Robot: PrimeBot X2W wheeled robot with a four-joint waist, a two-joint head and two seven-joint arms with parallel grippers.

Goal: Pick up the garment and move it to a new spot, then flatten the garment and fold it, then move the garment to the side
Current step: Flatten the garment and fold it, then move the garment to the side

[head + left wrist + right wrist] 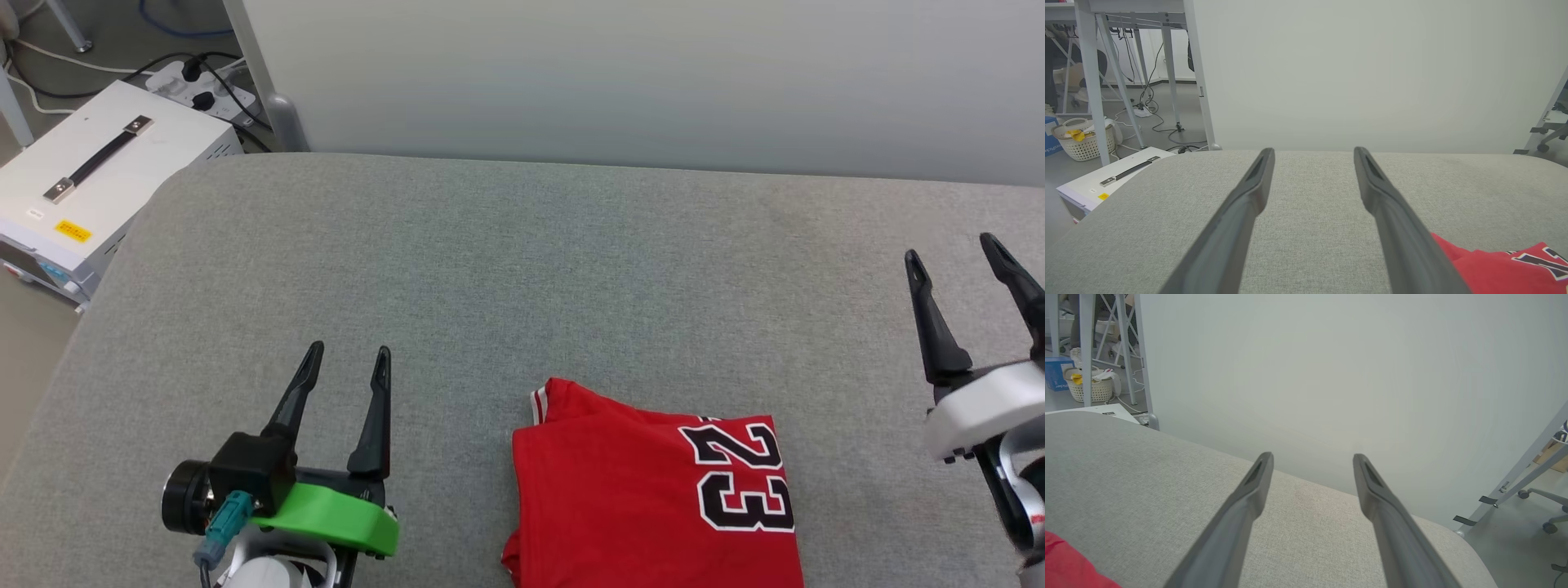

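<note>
The garment (645, 490), a red jersey with a black white-outlined number 23, lies folded into a rough rectangle near the front edge of the grey padded table (522, 269). A strip of striped trim shows at its far left corner. My left gripper (349, 353) hovers open to the garment's left, apart from it, nothing between its fingers. My right gripper (953, 246) stands open well to the garment's right, also empty. In the left wrist view the garment (1498, 265) shows at the lower right; in the right wrist view the garment (1069, 567) is a red corner at the lower left.
A white box with a black handle (98, 175) and a power strip (208, 86) sit on the floor past the table's left edge. A pale wall panel (637, 82) runs along the table's far edge. A laundry basket (1081, 139) stands among table legs.
</note>
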